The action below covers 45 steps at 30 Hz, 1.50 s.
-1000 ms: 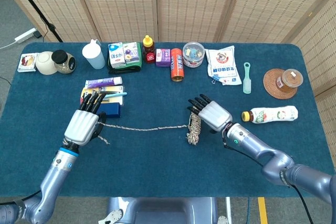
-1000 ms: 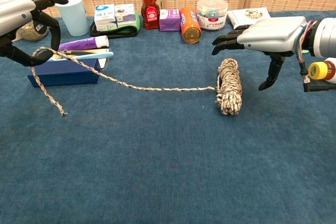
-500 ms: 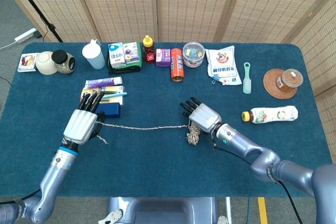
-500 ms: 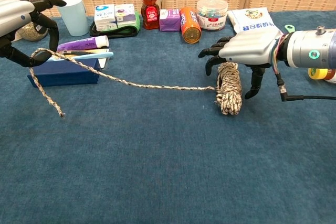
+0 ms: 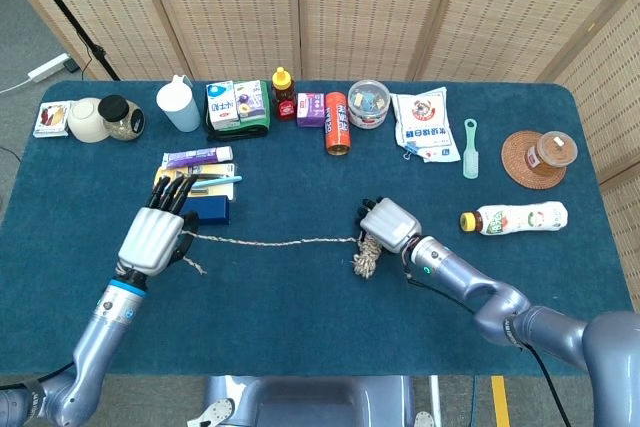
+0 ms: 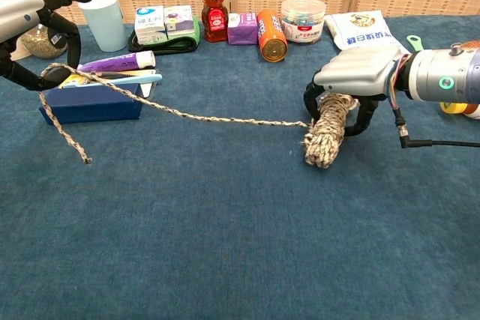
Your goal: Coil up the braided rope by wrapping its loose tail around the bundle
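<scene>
My right hand (image 6: 358,73) curls its fingers around the top of the rope bundle (image 6: 327,131), which lies tilted on the blue table (image 6: 225,230), in front of the orange can (image 6: 271,35). The fingertips are hidden behind the coil. From the bundle, the loose tail (image 6: 202,117) runs left across the cloth to my left hand (image 6: 26,24), which pinches it between thumb and finger above the dark blue box (image 6: 90,103). That hand is partly cut off at the chest view's edge. The tail's frayed end (image 6: 84,157) hangs down past it.
</scene>
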Each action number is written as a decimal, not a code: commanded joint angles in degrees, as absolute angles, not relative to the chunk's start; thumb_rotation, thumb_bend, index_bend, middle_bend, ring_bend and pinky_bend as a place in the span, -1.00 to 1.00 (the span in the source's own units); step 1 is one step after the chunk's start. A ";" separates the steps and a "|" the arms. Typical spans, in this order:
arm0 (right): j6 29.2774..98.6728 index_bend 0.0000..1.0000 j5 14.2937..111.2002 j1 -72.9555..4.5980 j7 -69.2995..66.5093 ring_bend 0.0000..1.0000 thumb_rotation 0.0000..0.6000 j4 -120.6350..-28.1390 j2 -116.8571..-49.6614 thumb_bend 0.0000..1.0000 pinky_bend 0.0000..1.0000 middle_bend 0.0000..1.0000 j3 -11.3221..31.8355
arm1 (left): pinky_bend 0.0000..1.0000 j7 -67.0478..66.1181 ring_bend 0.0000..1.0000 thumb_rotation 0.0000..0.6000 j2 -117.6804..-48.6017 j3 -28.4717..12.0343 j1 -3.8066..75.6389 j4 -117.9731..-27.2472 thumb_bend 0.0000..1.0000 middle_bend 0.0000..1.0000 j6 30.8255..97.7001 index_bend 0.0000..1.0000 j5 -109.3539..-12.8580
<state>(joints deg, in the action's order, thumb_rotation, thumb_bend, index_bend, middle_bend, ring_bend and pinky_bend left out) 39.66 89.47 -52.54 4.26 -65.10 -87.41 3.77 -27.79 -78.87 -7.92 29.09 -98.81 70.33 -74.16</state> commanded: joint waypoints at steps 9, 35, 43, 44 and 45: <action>42.71 0.20 87.49 -51.22 0.75 0.13 1.00 -67.01 -86.51 -0.39 0.64 0.24 4.21 | -1.00 -27.23 -1.00 1.00 -78.44 -7.73 29.10 -99.04 -0.15 -1.00 70.44 0.17 -74.38; 56.36 0.46 44.18 -49.07 25.49 0.32 1.00 -95.56 -83.92 0.36 0.83 0.49 12.77 | -1.00 -24.62 -1.00 1.00 -72.49 -7.89 29.86 -109.42 -0.15 -1.00 70.50 0.17 -79.43; 59.77 0.46 29.57 -52.55 31.21 0.32 1.00 -104.34 -83.61 0.38 0.83 0.49 16.55 | -1.00 -26.98 -1.00 1.00 -73.46 -10.71 31.70 -108.20 -0.14 -1.00 70.80 0.17 -78.08; 59.96 0.46 29.08 -52.72 31.38 0.33 1.00 -104.79 -83.52 0.38 0.83 0.49 16.46 | -1.00 -27.06 -1.00 1.00 -73.98 -11.42 32.14 -107.12 -0.14 -1.00 70.86 0.17 -77.56; 59.98 0.46 28.63 -52.79 31.27 0.33 1.00 -105.09 -83.44 0.38 0.83 0.49 16.49 | -1.00 -27.10 -1.00 1.00 -74.35 -11.76 32.43 -106.51 -0.14 -1.00 70.77 0.17 -77.19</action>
